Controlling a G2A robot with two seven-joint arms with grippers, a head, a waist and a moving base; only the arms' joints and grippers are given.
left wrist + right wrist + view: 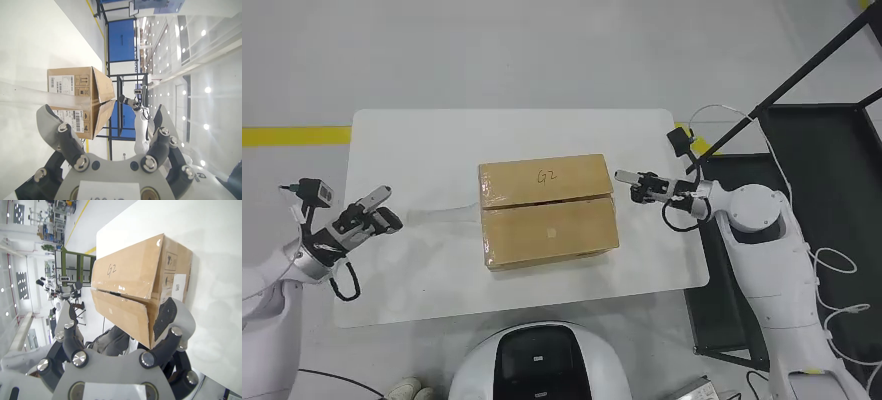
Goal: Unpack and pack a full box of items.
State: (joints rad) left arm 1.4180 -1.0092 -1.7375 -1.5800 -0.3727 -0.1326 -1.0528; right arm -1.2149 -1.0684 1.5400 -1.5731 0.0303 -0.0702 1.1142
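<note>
A cardboard box (547, 210) sits in the middle of the white worktop (422, 150), a little nearer the right edge than the left, long sides parallel to the front edge. Its two top flaps are down and meet along a lengthwise seam, though not tightly: a dark slit shows between them, and the flap on the front side is lifted slightly at the ends.

The left gripper (385, 208) hangs just inside the worktop's left edge, well apart from the box, with its fingers spread wide. A strip of clear tape (442, 213) stretches from the box's left end, at seam height, across the bare worktop toward this gripper. In the left wrist view it passes right by one finger (47, 113), and I cannot tell whether it sticks there. Nothing is pinched between the pads.

The right gripper (627, 178) is between the box's right end and the right edge of the worktop, pointing at the box near the seam and just short of it. Its fingers are spread too; one pad (166, 313) lies close beside the box's end face, though contact cannot be made out.

Off the right edge stands a black metal frame (802, 100).
</note>
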